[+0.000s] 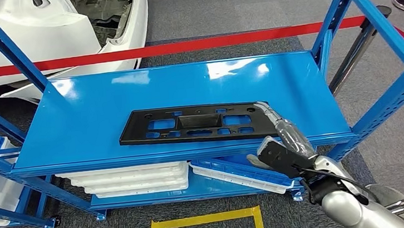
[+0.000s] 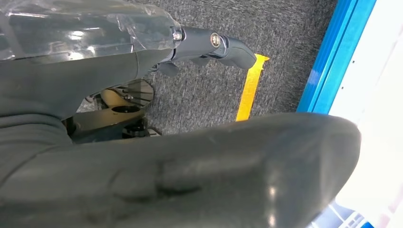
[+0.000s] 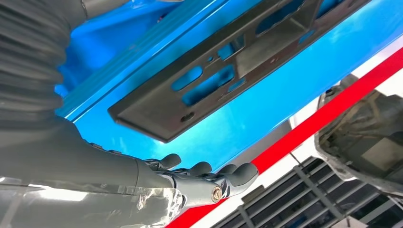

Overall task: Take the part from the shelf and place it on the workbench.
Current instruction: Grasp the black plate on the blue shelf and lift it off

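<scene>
Right hand [image 1: 282, 140] covers the part's [image 1: 189, 123] far right corner from the shelf's [image 1: 103, 101] front edge; contact indeterminate. Lower-tier white trays [image 1: 130, 179] partly hidden.

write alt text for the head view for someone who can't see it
A flat black plastic part with cutouts lies on a blue metal shelf, and the robot's right hand reaches up at its right end. White trays sit on the level below.

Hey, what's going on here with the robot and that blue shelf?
A humanoid robot is reaching its right hand toward a black plastic part lying flat on the top deck of the blue shelf. The hand is at the part's right end with fingers apart, not gripping it yet. The left hand hangs low over the grey carpet.
</scene>
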Robot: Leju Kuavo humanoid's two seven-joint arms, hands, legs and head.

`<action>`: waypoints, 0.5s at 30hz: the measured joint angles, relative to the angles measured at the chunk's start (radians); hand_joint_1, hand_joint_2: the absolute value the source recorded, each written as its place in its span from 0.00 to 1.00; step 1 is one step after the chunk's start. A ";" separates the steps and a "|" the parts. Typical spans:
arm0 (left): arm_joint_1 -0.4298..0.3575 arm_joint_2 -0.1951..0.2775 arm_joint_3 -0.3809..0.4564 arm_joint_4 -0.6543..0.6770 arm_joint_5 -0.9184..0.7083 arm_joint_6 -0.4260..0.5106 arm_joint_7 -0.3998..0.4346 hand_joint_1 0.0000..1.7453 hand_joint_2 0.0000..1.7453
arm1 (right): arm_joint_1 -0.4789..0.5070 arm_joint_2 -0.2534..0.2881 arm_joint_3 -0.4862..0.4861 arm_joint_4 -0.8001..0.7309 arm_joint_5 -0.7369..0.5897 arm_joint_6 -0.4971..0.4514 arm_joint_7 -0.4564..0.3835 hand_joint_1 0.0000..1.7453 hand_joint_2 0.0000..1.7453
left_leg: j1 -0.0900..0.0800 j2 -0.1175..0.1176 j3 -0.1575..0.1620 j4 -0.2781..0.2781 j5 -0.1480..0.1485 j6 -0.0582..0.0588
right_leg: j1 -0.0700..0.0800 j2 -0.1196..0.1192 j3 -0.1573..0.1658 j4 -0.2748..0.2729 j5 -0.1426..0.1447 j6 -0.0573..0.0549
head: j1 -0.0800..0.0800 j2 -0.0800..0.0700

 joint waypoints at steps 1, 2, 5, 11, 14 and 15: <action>0.001 0.000 0.000 0.001 0.000 0.000 -0.002 0.00 0.00 | 0.000 -0.003 -0.003 0.001 0.008 0.003 0.010 0.00 1.00 | 0.000 0.000 0.000 0.000 0.000 0.000 | 0.000 0.000 0.000 0.000 0.000 0.000 | 0.000 0.000; 0.001 0.000 0.000 0.001 0.001 -0.001 -0.004 0.00 0.00 | -0.001 -0.007 -0.006 0.002 0.017 0.008 0.022 0.00 1.00 | 0.000 0.000 0.000 0.000 0.000 0.000 | 0.000 0.000 0.000 0.000 0.000 0.000 | 0.000 0.000; 0.002 0.000 0.000 0.005 0.003 -0.002 -0.006 0.00 0.00 | -0.005 -0.020 -0.014 0.007 0.040 0.030 0.056 0.00 1.00 | 0.000 0.000 0.000 0.000 0.000 0.000 | 0.000 0.000 0.000 0.000 0.000 0.000 | 0.000 0.000; 0.002 0.000 0.000 0.008 0.011 -0.005 -0.006 0.00 0.00 | -0.026 -0.067 -0.021 0.019 0.076 0.094 0.137 0.00 1.00 | 0.000 0.000 0.000 0.000 0.000 0.000 | 0.000 -0.001 0.000 0.000 0.000 0.000 | 0.000 0.000; 0.002 0.000 0.000 0.008 0.012 -0.007 -0.006 0.00 0.00 | -0.037 -0.092 -0.021 0.026 0.084 0.117 0.162 0.00 1.00 | 0.000 0.000 0.000 0.000 0.000 0.000 | 0.000 -0.001 0.000 0.000 0.000 0.000 | 0.000 0.000; 0.002 0.000 0.000 0.008 0.013 -0.008 -0.006 0.00 0.00 | -0.041 -0.099 -0.021 0.028 0.086 0.125 0.167 0.00 1.00 | 0.000 0.000 0.000 0.000 0.000 0.000 | 0.000 -0.002 0.000 0.000 0.000 0.000 | 0.000 0.000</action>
